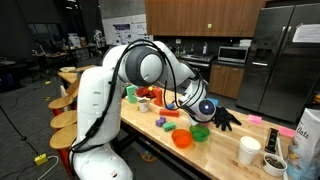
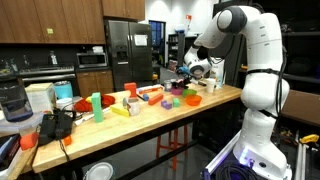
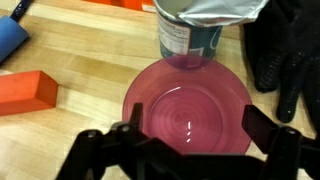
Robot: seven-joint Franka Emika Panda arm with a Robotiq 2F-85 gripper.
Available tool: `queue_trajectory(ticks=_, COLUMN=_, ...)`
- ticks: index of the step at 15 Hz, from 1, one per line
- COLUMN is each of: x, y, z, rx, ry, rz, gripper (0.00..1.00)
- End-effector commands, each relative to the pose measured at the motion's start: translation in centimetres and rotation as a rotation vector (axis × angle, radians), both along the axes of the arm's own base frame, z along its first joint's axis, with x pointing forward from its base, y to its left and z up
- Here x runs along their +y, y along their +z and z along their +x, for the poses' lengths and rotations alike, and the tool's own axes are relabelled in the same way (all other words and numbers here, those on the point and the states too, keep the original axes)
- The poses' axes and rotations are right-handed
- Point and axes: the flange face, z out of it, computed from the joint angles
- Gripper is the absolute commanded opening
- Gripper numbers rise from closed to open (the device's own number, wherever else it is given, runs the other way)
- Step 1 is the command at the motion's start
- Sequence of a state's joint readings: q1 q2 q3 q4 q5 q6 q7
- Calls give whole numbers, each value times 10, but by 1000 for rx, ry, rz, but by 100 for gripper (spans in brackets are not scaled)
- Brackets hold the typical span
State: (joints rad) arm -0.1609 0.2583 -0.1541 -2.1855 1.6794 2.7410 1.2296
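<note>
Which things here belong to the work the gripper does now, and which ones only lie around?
In the work:
- gripper, open
- pink bowl under it

Lying around:
- can at the bowl's edge
- orange block
- blue object
- black glove

In my wrist view the bowl [image 3: 190, 105] lies flat on the table [image 3: 90, 60], directly under the gripper [image 3: 193, 128]. A can [image 3: 190, 35] stands upright just behind the bowl, at its far rim. A block [image 3: 22, 92] lies left of the bowl, apart from it. A glove [image 3: 285, 60] lies to the right, beside both bowl and can. In an exterior view, two bowls [image 1: 182, 138] sit side by side nearer the table's edge than the gripper.
</note>
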Motion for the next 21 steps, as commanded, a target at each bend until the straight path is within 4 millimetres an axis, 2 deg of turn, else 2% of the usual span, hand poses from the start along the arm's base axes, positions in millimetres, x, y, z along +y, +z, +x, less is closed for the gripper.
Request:
queue_trajectory(ticks=1, x=0, y=27, z=-13, rx=-27, ry=-54, rz=-74, gripper=100)
queue_trajectory(ticks=4, x=0, y=34, z=-13, rx=-45, ry=-78, rz=-101, gripper=100)
queue_trajectory(ticks=6, x=1, y=31, z=-11, rx=-44, ry=-80, rz=-95, gripper=100)
queue_trajectory(ticks=10, x=2, y=15, z=-10, rx=-17, ry=-77, rz=-66, gripper=100)
queue_trajectory(ticks=15, x=6, y=-6, z=-20, rx=21, ry=-81, rz=-31, gripper=100)
queue_trajectory(ticks=19, x=7, y=-15, z=-22, rx=39, ry=-84, rz=-15, gripper=100)
queue_trajectory(ticks=20, x=6, y=-17, z=-22, rx=45, ry=-90, rz=-16, gripper=75)
queue_trajectory(ticks=21, x=5, y=-19, z=-24, rx=51, ry=-93, rz=-19, gripper=74)
